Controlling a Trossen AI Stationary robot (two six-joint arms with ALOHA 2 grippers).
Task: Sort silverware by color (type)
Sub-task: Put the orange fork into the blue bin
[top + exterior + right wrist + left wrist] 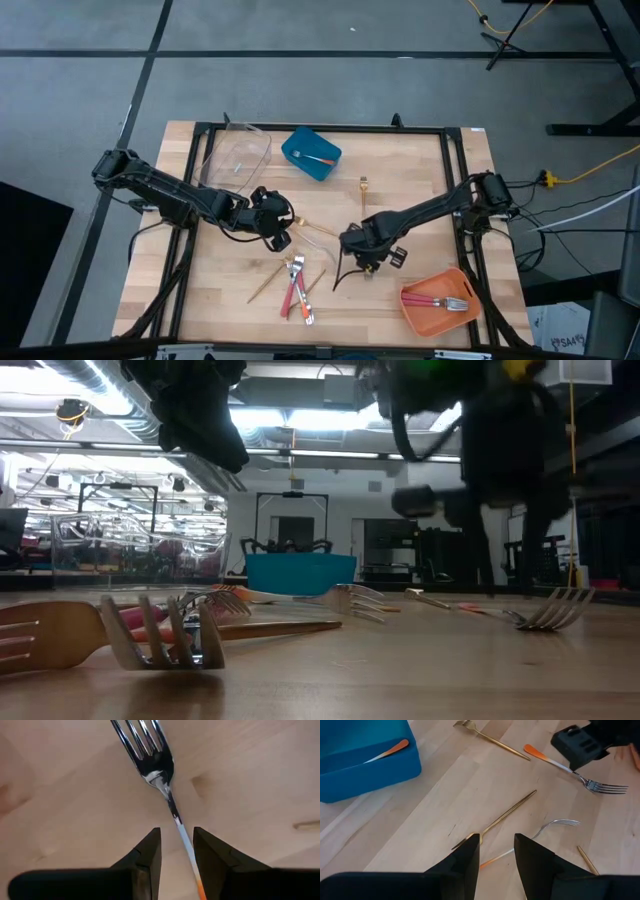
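My right gripper [176,851] hangs low over the table [430,180], well in front of the blue bin [311,154] and toward the orange bin [440,303], and its two fingers [145,857] stand apart on either side of an orange-handled fork [159,775]; the shaft runs between them, but I see a gap on each side, so I judge them released, not yet clamped. The step in hand, as I read it, is picking this fork up to join its like: one orange-handled piece [318,160] already lies in the blue bin, while pink-handled ones [447,302] lie in the orange bin. My left gripper [496,851] waits in front of the clear bin [237,157], to the left of the blue bin, fingers parted and empty over a gold utensil [507,813]. More silverware lies in a heap [296,285] farther in front of the blue bin, and a gold fork [364,186] just to its right. Next I must settle lower, square the fingers on the thin shaft, close firmly, then lift toward the blue bin.
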